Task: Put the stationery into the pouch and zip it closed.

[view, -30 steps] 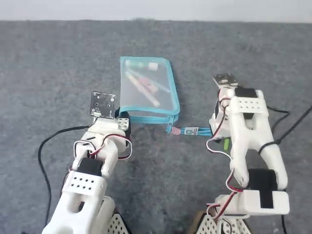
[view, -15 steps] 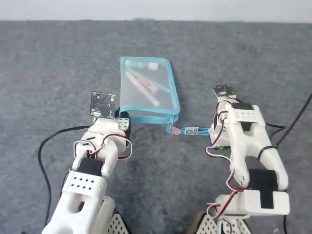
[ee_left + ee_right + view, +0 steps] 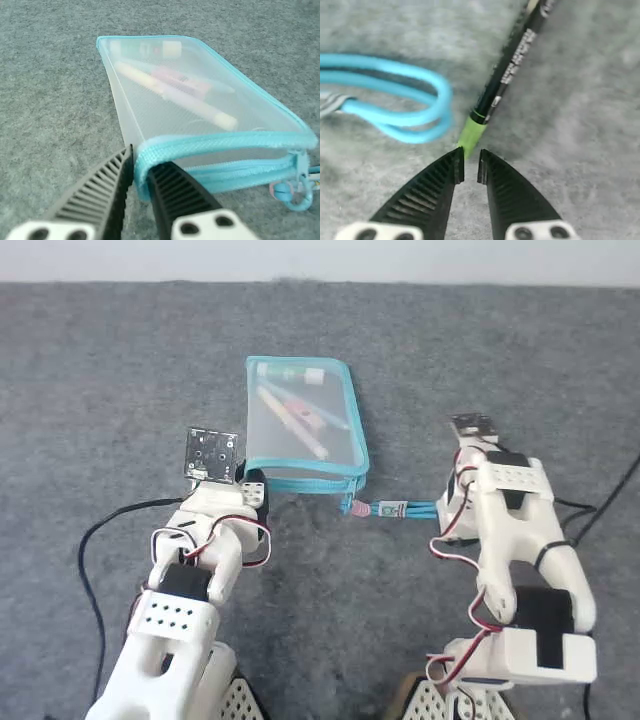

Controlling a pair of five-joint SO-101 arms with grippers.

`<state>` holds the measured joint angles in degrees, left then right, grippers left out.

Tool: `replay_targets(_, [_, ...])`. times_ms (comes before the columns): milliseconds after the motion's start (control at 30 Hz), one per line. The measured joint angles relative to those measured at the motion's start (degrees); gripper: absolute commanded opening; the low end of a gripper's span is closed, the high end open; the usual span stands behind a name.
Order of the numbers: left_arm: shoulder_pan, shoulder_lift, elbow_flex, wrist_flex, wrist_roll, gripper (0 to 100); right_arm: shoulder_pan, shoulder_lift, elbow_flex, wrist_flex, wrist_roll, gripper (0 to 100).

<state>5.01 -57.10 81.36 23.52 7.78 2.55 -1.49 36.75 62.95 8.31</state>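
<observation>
Your left gripper [image 3: 140, 175] clamps the near hem of the floppy pouch [image 3: 300, 430], upper middle of the high view, and your right gripper [image 3: 468, 165], jaws a narrow slit, noses the light, stiff pen [image 3: 512, 70] beside the cord loop [image 3: 370, 62]; I'd take it mid-barrel

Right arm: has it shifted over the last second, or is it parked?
Yes. In the high view the right arm has drawn back from the far wall toward its own base and edged sideways away from the pouch, which has stayed put.
</observation>
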Motion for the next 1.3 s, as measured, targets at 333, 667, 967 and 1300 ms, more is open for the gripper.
replay_targets(333, [0.0,0.0,0.0,0.0,0.0,1,-2.81,0.0,-2.99,-0.09,-4.57,19.4])
replay_targets(667, [0.0,0.0,0.0,0.0,0.0,1,-1.93,10.9,-9.32,-1.23,-6.42,2.6])
replay_targets(967, [0.09,0.0,0.0,0.0,0.0,1,3.08,12.04,-10.64,-0.62,-5.1,0.6])
replay_targets(1300, [0.26,0.0,0.0,0.0,0.0,1,1.23,-8.53,-10.9,13.8,6.24,0.6])
